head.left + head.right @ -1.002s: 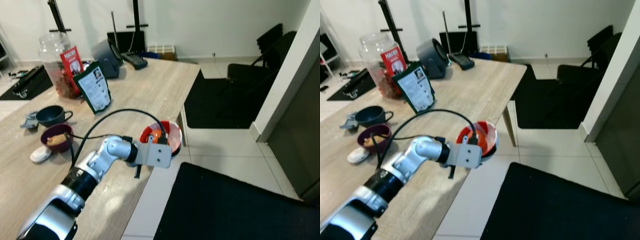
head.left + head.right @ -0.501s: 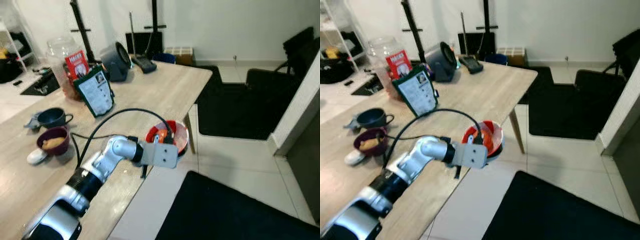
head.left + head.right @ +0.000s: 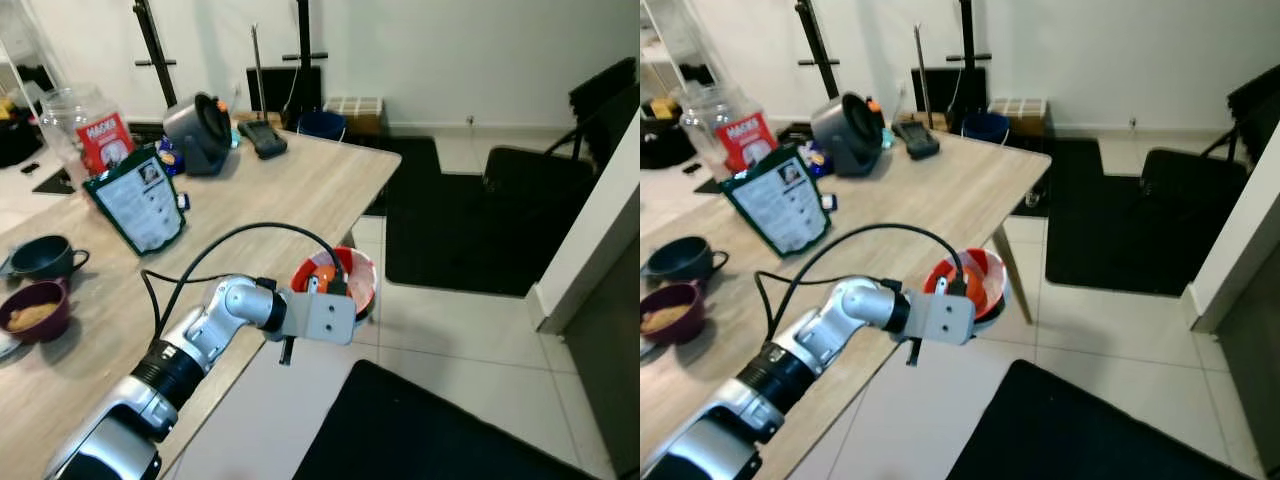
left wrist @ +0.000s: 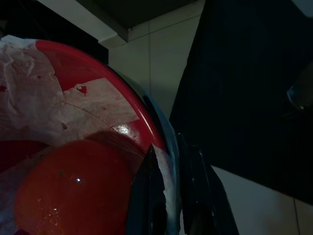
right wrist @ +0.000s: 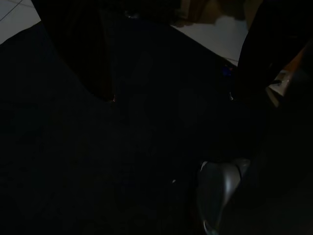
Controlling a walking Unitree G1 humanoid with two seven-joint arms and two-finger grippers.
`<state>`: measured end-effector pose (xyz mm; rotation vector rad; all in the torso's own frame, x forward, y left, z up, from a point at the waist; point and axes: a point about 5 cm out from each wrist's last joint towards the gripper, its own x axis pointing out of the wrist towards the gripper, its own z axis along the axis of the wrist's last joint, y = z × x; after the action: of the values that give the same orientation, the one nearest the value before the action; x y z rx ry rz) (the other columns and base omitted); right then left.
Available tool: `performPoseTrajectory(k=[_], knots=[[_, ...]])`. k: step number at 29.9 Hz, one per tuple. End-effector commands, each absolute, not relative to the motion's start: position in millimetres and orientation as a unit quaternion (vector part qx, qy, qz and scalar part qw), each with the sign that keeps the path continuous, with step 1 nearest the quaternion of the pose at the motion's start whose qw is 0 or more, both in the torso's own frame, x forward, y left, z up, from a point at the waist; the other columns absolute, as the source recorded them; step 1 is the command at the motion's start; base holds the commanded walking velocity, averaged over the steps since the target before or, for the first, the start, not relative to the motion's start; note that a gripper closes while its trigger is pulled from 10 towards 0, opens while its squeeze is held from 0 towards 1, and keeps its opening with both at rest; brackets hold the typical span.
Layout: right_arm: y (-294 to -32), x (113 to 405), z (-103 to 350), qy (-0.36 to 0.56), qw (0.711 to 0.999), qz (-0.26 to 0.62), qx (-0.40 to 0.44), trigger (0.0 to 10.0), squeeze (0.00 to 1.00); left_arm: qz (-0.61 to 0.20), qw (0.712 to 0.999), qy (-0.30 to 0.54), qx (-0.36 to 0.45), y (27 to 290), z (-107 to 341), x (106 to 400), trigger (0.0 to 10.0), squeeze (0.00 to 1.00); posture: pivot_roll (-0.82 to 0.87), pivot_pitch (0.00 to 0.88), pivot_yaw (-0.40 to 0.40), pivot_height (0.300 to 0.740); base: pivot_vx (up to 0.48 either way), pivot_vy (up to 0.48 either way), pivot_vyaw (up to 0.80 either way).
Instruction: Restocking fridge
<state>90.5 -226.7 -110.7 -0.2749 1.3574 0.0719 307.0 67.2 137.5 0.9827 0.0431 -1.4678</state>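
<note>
Left gripper point(image 4: 168, 215) pinches the red bowl's point(image 3: 345, 283) rim, one finger inside, one outside, keeping it level off the table point(image 3: 290, 190) edge, at 12 o'clock from the wrist, likely for carrying fridgeward.

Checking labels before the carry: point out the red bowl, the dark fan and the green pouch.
red bowl point(image 3: 352, 272), left eye view, on the inner wall
dark fan point(image 3: 845, 121), right eye view, on the round housing
green pouch point(image 3: 137, 201), left eye view, on the white front label
</note>
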Motion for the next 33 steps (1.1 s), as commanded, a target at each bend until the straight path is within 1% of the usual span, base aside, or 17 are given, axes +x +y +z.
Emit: performPoseTrajectory(k=[1,7,14,16,18,21,23,25,30,33], knots=[[-225,88,-112,0.629,0.766,0.039,-0.123,10.0,0.0,-0.641,0.633,0.016,0.435,68,140,307,10.0,0.0,-0.04,0.0,0.076,0.74,0.0,-0.405,-0.69],[-226,89,-111,0.63,0.765,0.04,-0.126,10.0,0.0,-0.641,0.631,0.018,0.437,67,138,307,10.0,0.0,-0.03,0.0,0.073,0.74,0.0,-0.368,-0.69],[-227,89,-111,0.629,0.766,0.038,-0.125,10.0,0.0,-0.638,0.632,0.025,0.439,67,133,307,10.0,0.0,-0.03,0.0,0.074,0.74,0.0,0.0,-0.7],[-227,91,-111,0.624,0.771,0.034,-0.122,10.0,0.0,-0.626,0.637,0.037,0.449,69,127,309,10.0,0.0,-0.04,0.0,0.074,0.74,0.0,0.0,0.0],[-227,91,-111,0.624,0.771,0.033,-0.121,10.0,0.0,-0.625,0.636,0.041,0.451,70,126,309,10.0,0.0,-0.04,0.0,0.074,0.74,0.0,0.0,0.0],[-227,91,-111,0.625,0.771,0.033,-0.121,10.0,0.0,-0.613,0.644,0.059,0.454,75,117,311,10.0,0.0,-0.04,0.0,0.073,0.74,0.0,0.0,0.0],[-228,90,-111,0.626,0.77,0.033,-0.122,10.0,0.0,-0.589,0.657,0.085,0.462,83,100,313,10.0,0.0,-0.04,0.0,0.073,0.74,0.0,0.0,0.0],[-228,90,-111,0.626,0.77,0.033,-0.122,10.0,0.0,-0.585,0.66,0.089,0.464,84,96,313,10.0,0.0,-0.04,0.0,0.073,0.74,0.0,0.0,0.0],[-227,90,-111,0.625,0.77,0.032,-0.121,10.0,0.0,-0.546,0.686,0.128,0.463,94,63,309,10.0,0.0,-0.04,0.0,0.073,0.74,0.0,0.0,0.0],[-227,90,-111,0.625,0.77,0.032,-0.121,10.0,0.0,-0.532,0.69,0.154,0.466,101,43,302,10.0,0.0,-0.04,0.0,0.073,0.74,0.0,0.0,0.0]])
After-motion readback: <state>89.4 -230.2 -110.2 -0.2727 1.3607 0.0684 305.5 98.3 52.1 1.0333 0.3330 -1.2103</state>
